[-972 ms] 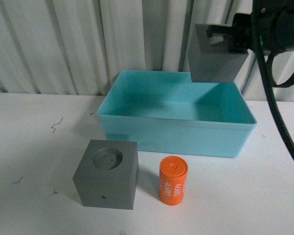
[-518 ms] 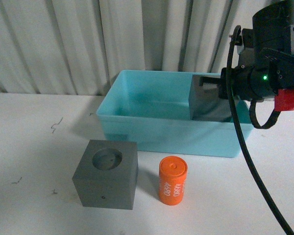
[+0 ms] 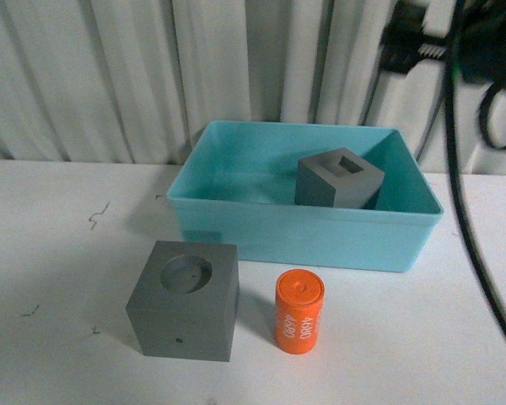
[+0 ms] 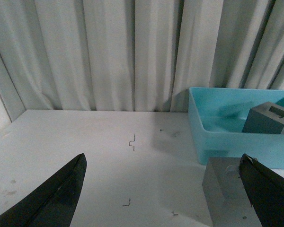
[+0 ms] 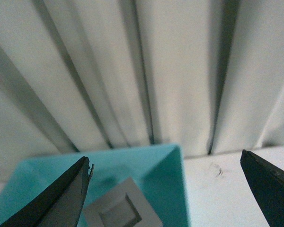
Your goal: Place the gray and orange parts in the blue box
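Observation:
The blue box [image 3: 304,221] stands at the back of the white table. Inside it, toward its right end, a gray cube with a square recess [image 3: 337,179] rests free of any gripper. In front of the box sit a gray cube with a round recess [image 3: 184,299] and an upright orange cylinder with white digits [image 3: 299,312]. My right gripper [image 5: 164,158] hangs open and empty high above the box's right end, over the square-recess cube [image 5: 120,208]. My left gripper [image 4: 163,157] is open over bare table, left of the round-recess cube [image 4: 227,189].
A white pleated curtain [image 3: 152,76] closes off the back just behind the box. My right arm and its black cable [image 3: 468,211] hang blurred at the upper right. Small dark marks [image 3: 97,215] dot the table at the left.
My right gripper lowered the square-recess cube into the blue box, let go of it and rose away. The round-recess cube and orange cylinder have not moved.

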### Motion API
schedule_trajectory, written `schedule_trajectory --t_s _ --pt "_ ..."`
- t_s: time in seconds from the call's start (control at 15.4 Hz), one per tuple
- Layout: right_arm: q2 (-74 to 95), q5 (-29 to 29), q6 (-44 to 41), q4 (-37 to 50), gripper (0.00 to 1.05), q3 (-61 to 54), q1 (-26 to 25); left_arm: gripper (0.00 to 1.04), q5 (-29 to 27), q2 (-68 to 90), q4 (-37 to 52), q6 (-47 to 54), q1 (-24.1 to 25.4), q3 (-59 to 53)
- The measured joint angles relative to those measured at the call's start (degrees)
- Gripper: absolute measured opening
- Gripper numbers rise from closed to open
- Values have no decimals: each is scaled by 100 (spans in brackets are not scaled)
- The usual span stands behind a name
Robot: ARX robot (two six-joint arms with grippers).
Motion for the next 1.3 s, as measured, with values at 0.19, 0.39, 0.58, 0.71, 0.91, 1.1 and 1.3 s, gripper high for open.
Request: schedule_trajectory --t_s 0.19,0.39,0.58,0.71,0.91,1.1,1.3 --pt "-2811 192 87 -297 98 -1987 -507 98 0 0 0 0 0 0" --pt "-5469 929 741 -2232 97 -4721 -616 98 0 0 -2 0 0 0" --pt "-6336 -981 -944 850 52 -5969 -1097 98 -2 0 4 0 0 0" --pt "-6940 -966 -1172 555 15 -6284 -1106 98 0 0 2 0 0 0" --pt "-7587 -966 -1248 127 2 -6529 -1106 98 0 0 2 0 0 0" --pt "-8072 -966 -1248 52 2 -6791 -1106 98 0 0 2 0 0 0" --pt "-8662 -966 -1250 -516 2 -6806 -1106 98 0 0 2 0 0 0"
